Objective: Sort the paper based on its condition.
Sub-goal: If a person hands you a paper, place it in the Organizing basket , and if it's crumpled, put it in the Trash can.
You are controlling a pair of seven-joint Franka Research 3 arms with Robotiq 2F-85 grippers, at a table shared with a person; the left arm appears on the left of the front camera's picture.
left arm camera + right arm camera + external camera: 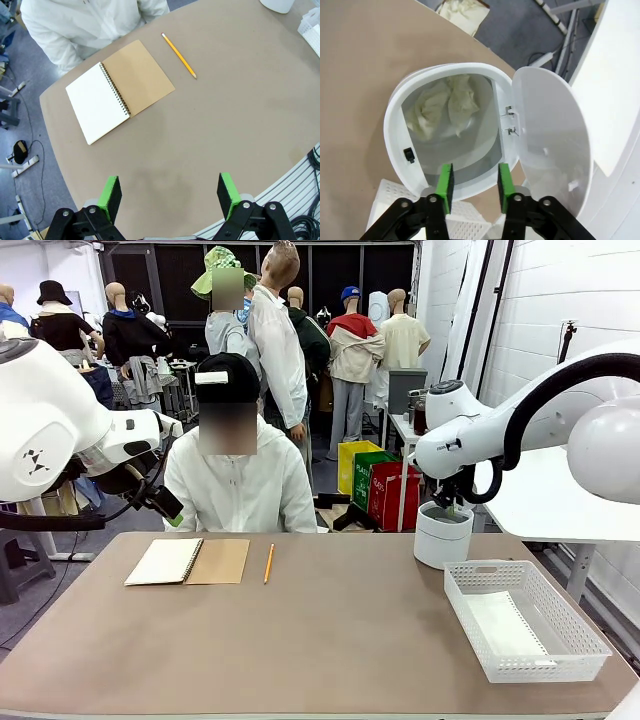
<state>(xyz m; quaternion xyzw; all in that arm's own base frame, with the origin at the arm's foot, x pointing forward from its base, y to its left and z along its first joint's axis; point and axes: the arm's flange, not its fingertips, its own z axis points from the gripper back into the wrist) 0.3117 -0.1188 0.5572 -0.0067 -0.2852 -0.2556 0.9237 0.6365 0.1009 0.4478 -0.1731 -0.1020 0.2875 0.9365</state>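
Observation:
A crumpled paper [447,107] lies inside the round white bin [395,125], whose lid [550,140] stands flipped open. My right gripper [475,186] hangs just above the bin's mouth, open, with nothing between its green pads. From the front, the right gripper [447,502] is directly over the bin [443,537] at the table's far right. A flat white sheet [503,625] seems to lie in the white basket [560,640]. My left gripper [169,197] is open and empty, high above the table's left side. In the front view the left gripper [166,504] is raised at the left.
An open spiral notebook [188,561] with a brown cover and a yellow pencil [268,563] lie at the far side, in front of a seated person [240,480] in white. In the left wrist view, bare table lies between the notebook [120,90] and my gripper.

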